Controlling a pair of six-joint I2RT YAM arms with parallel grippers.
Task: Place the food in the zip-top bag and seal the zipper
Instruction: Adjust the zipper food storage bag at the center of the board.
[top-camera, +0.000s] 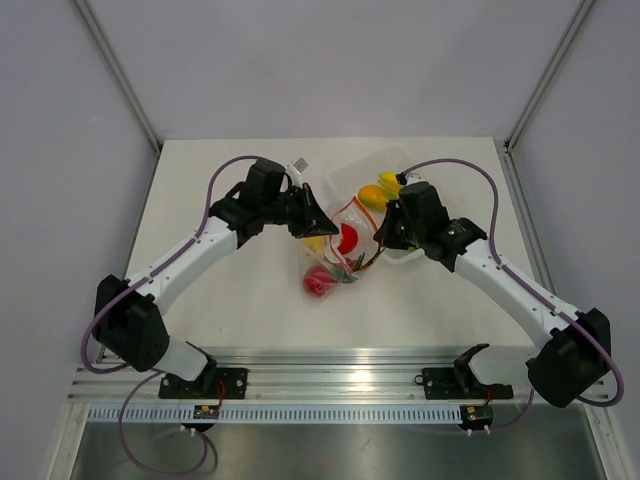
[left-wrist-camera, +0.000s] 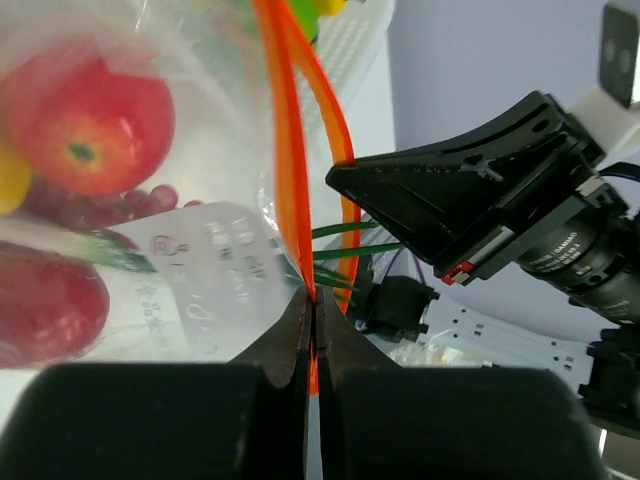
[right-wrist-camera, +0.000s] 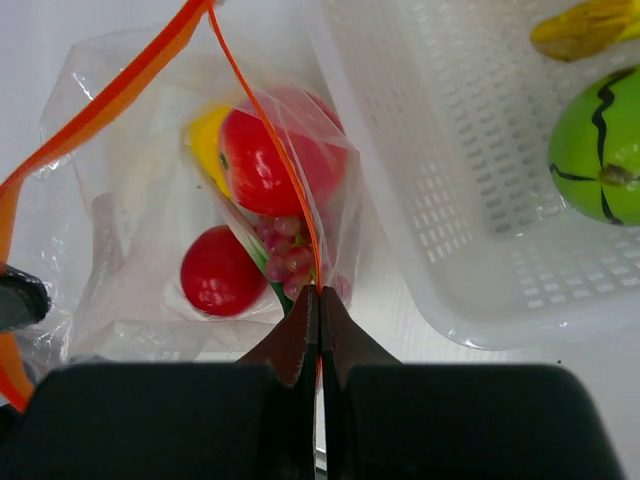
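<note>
Left hand (left-wrist-camera: 312, 300) and right hand (right-wrist-camera: 318, 295) each pinch the thin orange-red zipper strip (right-wrist-camera: 110, 95) of the crinkly clear plastic bag (right-wrist-camera: 120, 230) beside the white mesh tray (right-wrist-camera: 430, 200). Thin green plastic stalks (left-wrist-camera: 350, 251) crossing its mouth (it gapes) could block sealing.

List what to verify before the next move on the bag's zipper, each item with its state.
1. Grip of the left gripper on the zipper: ok, shut on the strip.
2. Grip of the right gripper on the zipper: ok, shut on it.
3. Zipper sealed: not ok, its two strips stand apart between the grips.
4. All food bagged: not ok, the green round fruit and the banana lie in the tray.
5. The green stalks clear of the mouth: not ok, they cross it.
</note>
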